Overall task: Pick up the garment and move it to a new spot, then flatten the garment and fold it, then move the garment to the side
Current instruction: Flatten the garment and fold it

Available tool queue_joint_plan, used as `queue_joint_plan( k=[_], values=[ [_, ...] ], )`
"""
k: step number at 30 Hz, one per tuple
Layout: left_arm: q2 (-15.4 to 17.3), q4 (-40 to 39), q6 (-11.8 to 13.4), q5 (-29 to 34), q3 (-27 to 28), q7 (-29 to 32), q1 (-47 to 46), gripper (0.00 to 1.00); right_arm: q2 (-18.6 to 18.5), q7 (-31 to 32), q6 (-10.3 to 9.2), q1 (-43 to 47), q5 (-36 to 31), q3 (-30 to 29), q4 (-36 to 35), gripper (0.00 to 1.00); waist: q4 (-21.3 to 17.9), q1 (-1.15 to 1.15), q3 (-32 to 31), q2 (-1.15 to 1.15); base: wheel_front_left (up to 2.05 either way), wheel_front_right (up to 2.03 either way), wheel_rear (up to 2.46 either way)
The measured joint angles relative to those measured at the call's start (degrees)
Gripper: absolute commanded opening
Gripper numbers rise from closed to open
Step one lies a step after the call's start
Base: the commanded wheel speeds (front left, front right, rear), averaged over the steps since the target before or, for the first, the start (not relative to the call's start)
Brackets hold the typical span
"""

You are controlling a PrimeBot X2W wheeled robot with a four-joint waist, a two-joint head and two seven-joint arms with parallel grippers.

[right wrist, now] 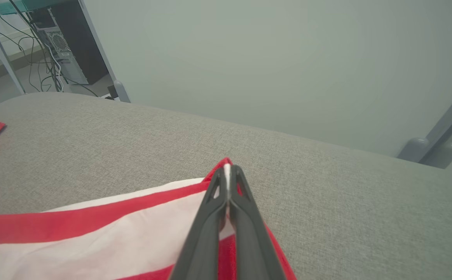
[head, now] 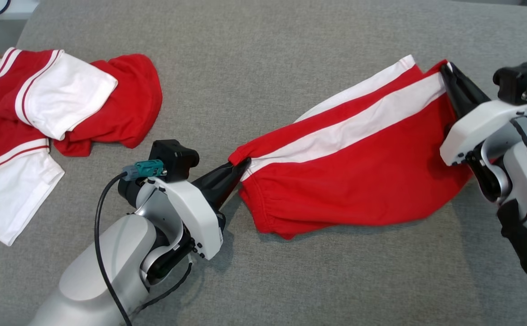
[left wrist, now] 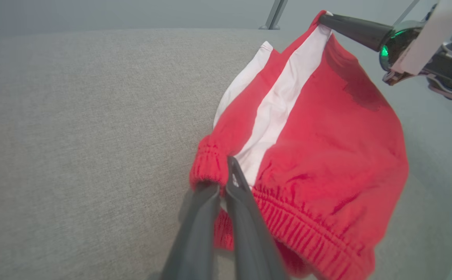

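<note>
No readable text, labels, brands or numbers in any view. The shorts [head: 358, 181] pinched between the left gripper [head: 244, 165] and the right gripper [head: 445, 69] are plain red cloth with white stripes, nothing legible on them.

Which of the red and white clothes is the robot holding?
The striped shorts on the right, stretched between the left gripper and right gripper. The other clothes lie crumpled at the left, untouched.
</note>
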Motion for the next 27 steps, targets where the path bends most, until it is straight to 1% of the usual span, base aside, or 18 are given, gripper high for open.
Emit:
queue_joint_plan(
  k=[4,9,17,21,23,25,26,27],
  values=[
    [-0.7,1.9,0.0,-0.3,-1.3,-1.0,-1.6,0.00,-0.2,-1.4,0.00,-4.7,2.0,4.1,4.8,0.00,1.3,0.00,1.2,0.00,0.00,0.00,0.00],
    [-1.2,3.1,0.0,-1.1,-3.5,-2.2,-2.7,0.00,-0.5,-2.6,0.00,-8.4,4.9,8.5,9.8,0.00,2.6,0.00,1.9,0.00,0.00,0.00,0.00],
    [-1.5,5.0,0.0,-1.6,-6.3,-4.9,-5.4,0.00,-1.5,-4.2,0.00,-12.9,8.8,13.7,15.6,0.00,4.2,0.00,3.4,0.00,0.00,0.00,0.00],
    [-2.3,7.1,0.0,-1.9,-7.8,-6.5,-7.0,0.00,-1.4,-5.0,0.00,-15.1,10.8,16.3,17.8,0.00,4.7,0.00,4.2,0.00,0.00,0.00,0.00],
    [-2.8,8.0,0.0,-2.0,-8.4,-7.5,-7.5,0.09,-1.4,-5.1,0.00,-15.7,11.7,17.2,18.8,0.00,4.8,0.00,4.4,0.00,0.00,0.00,0.00],
    [-3.1,9.1,0.0,-2.0,-8.8,-8.5,-8.1,0.31,-1.4,-5.4,0.00,-15.8,12.6,18.0,19.2,0.00,4.7,0.00,4.5,0.00,0.00,0.00,0.00],
    [-3.1,9.6,0.0,-2.0,-8.9,-8.9,-8.2,0.51,-1.4,-5.4,0.00,-15.9,13.0,18.6,19.4,0.00,4.7,0.00,4.6,0.00,0.00,0.00,0.00],
    [-3.2,10.3,0.0,-2.0,-9.1,-9.3,-8.4,0.86,-1.3,-5.6,0.00,-15.9,13.3,19.0,19.6,0.00,4.6,0.00,4.6,0.00,0.00,0.00,0.00]
  ],
)
